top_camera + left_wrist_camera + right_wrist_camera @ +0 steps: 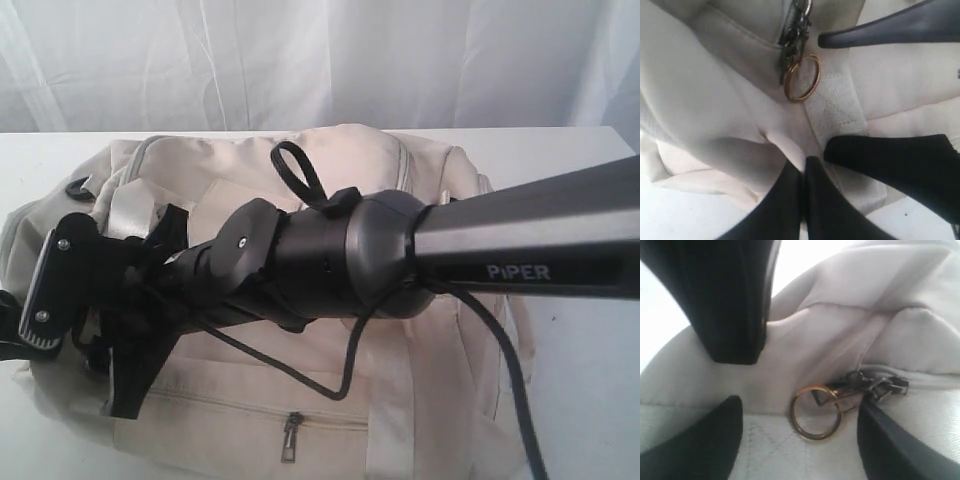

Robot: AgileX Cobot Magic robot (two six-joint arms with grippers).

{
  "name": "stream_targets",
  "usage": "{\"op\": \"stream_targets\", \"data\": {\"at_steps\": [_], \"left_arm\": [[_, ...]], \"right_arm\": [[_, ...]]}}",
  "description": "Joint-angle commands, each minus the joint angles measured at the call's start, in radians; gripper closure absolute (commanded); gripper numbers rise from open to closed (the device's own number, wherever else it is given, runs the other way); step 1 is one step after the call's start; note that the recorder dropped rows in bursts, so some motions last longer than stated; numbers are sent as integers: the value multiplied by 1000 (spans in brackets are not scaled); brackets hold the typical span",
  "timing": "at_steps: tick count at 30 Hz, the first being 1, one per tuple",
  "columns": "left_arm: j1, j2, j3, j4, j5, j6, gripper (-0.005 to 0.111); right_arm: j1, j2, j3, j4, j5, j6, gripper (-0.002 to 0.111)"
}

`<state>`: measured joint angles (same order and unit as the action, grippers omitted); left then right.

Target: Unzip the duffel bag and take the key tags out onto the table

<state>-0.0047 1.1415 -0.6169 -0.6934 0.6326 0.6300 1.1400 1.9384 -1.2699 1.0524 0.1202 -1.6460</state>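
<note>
While the duffel bag point(330, 170) lies slumped on the white table point(590, 380), its cream fabric shows soft folds, a shiny pale strap point(130, 210) near one end, and a zipped side pocket with a small metal pull point(290, 435) facing the exterior camera. At the end of the main zip sits a dark metal slider point(875, 382), and a thin brass ring point(815, 437) hangs from it, resting flat on a stitched strip of paler webbing point(835, 100). The zip teeth beside the slider look closed.

The right arm point(520, 235) reaches from the right across the top of the bag to its left part. The right gripper point(800, 407) is spread wide just above the fabric. One finger stands on either side of the brass ring, and neither touches it; the slider is close to one fingertip.

The left gripper point(802, 165) is just beside it, on the far side of the ring from the slider. Its jaws are pressed together, and their tips nip a raised fold of the bag's cream fabric, which bunches up around them. The ring lies near these tips but apart from them.
</note>
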Motion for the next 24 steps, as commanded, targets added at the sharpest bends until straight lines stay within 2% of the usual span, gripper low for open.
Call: {"op": "stream_targets", "data": {"at_steps": [1, 10, 18, 24], "left_arm": [[-7, -16, 0, -65, 42, 2, 107], [-7, -16, 0, -65, 42, 2, 107], [-7, -16, 0, -60, 44, 2, 107], [-7, -16, 0, -53, 21, -2, 107]], "right_arm": [[16, 36, -43, 23, -57, 12, 46], [16, 83, -48, 29, -49, 38, 50], [16, 83, -48, 31, -82, 107, 74], [16, 62, -48, 31, -80, 164, 72]]}}
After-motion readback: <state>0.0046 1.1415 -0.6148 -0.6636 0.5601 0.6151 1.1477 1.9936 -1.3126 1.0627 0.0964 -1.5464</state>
